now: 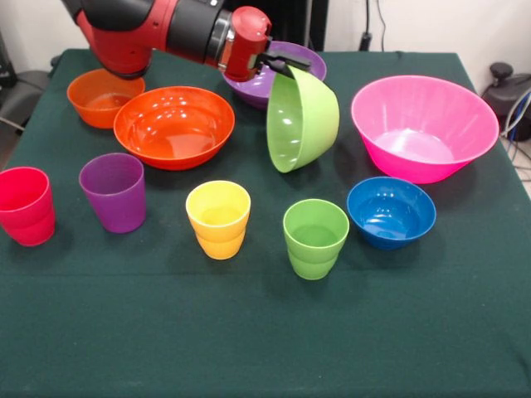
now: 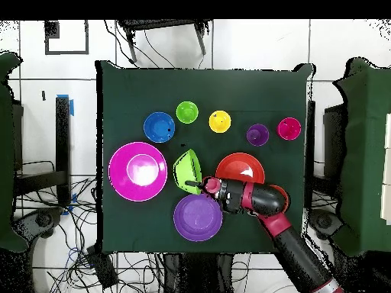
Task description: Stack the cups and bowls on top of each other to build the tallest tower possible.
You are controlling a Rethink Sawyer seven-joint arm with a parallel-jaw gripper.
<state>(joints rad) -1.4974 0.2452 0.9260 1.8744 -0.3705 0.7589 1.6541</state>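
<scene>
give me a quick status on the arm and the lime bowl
Pincer shut on lime green bowl, held tilted on its side above the table. No tower yet: pink bowl upright. Purple bowl close behind.

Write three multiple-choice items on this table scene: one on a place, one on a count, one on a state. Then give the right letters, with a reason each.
1. What does the green cup stand between in the front view?
A. The yellow cup and the blue bowl
B. The red cup and the purple cup
C. The two orange bowls

2. How many cups stand on the table?
A. Two
B. Four
C. Six

3. What state is the lime green bowl in?
A. Flat on the table
B. Upside down on the pink bowl
C. Lifted and tipped on its side, held by the end effector

Answers: 1 A, the front row shows yellow, green, blue in turn. 2 B, red, purple, yellow and green. 3 C, its opening faces sideways with its rim gripped.
</scene>
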